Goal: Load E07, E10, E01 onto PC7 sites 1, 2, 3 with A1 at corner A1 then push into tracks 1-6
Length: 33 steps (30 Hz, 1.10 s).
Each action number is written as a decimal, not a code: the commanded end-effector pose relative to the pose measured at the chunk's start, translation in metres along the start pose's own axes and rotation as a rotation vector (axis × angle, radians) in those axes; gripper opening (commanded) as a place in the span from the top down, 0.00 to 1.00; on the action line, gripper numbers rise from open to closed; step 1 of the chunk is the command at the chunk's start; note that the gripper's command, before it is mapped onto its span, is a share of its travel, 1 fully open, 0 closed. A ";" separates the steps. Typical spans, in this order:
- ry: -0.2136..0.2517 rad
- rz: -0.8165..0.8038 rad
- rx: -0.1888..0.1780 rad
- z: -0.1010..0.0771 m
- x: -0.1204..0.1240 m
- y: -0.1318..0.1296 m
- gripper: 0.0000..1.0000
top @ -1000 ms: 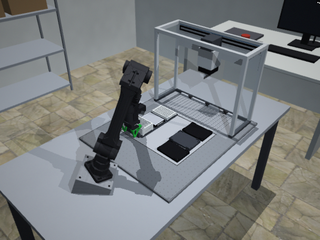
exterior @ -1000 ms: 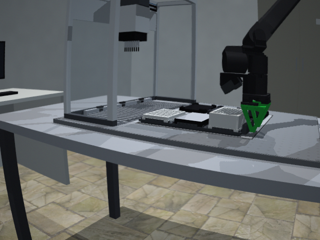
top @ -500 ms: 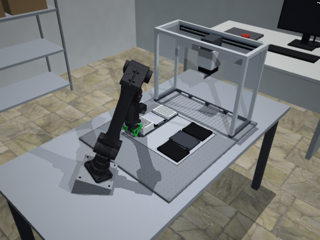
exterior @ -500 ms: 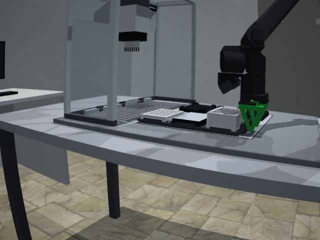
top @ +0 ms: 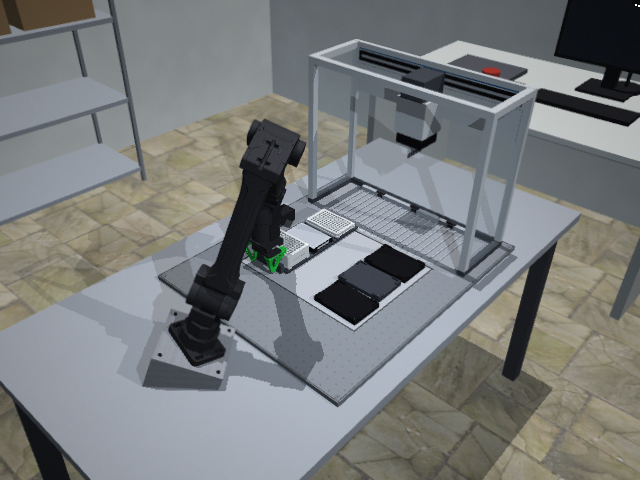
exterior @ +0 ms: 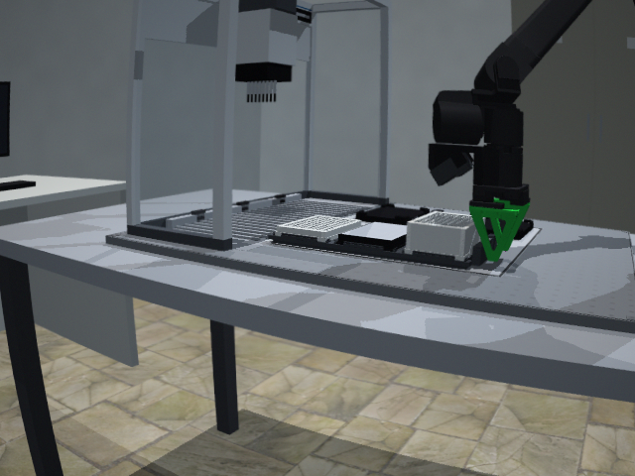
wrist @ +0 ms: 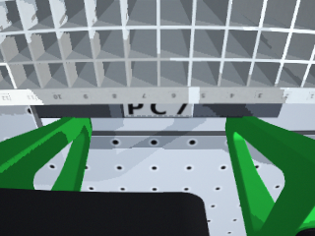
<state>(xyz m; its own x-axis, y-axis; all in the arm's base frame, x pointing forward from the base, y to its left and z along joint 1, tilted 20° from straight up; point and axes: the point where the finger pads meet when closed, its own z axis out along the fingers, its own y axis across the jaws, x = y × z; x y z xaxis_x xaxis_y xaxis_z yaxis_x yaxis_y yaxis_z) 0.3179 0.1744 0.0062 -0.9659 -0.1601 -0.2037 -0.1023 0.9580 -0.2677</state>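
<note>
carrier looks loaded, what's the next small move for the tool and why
Probably a push forward toward the rails. All three plates sit on carrier PC7, the nests look bare, and the open tool stands low behind the handle end by the deep-well block, holding nothing. The carrier is not yet in the tracks.

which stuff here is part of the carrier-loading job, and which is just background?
Job:
carrier
deep-well block
384-well plate
96-well plate
plate nests
rails
gripper, open behind the carrier's handle end

Background:
shelf unit
monitor
keyboard
red button
</note>
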 end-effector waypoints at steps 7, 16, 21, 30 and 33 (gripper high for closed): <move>-0.049 0.023 -0.013 -0.009 -0.039 0.004 0.20; -0.050 0.024 -0.014 -0.010 -0.042 0.004 0.20; -0.049 0.025 -0.013 -0.010 -0.044 0.003 0.20; -0.049 0.027 -0.013 -0.010 -0.047 0.003 0.20; -0.050 0.027 -0.013 -0.010 -0.048 0.003 0.20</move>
<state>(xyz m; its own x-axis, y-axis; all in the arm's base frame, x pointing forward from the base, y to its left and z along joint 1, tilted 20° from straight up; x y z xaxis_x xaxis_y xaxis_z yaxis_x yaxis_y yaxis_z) 0.3290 0.1757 0.0089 -0.9660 -0.1605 -0.2029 -0.1027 0.9577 -0.2690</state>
